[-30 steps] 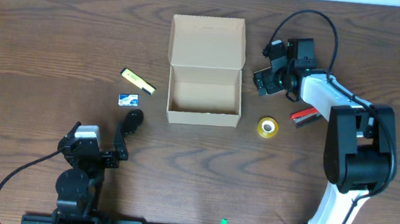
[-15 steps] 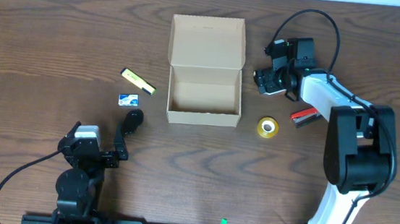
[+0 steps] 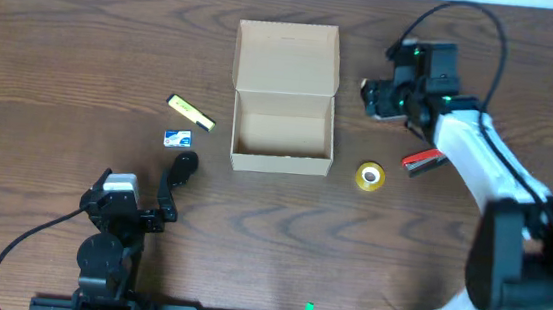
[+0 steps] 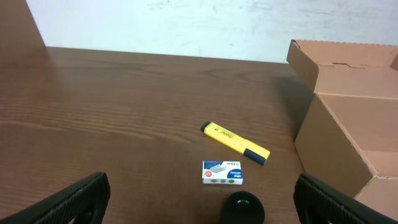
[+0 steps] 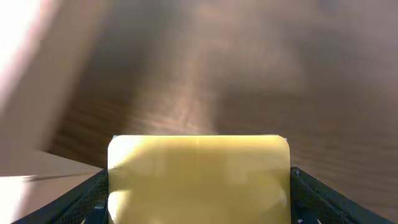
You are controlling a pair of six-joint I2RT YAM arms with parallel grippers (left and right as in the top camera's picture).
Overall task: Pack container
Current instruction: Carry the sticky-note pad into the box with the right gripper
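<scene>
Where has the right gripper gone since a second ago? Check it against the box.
Yes. The right gripper, gripping a yellow pad, moved toward the table's far edge: it was beside the container's hinge, now beside its open lid.

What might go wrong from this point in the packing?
1. The right gripper holds a yellow pad off to the right of the container, not over its opening. Releasing now would likely drop the pad outside.
2. The pad spans the full gap between the jaws, so the grip looks firm, but the pad may slip on the way across.
</scene>
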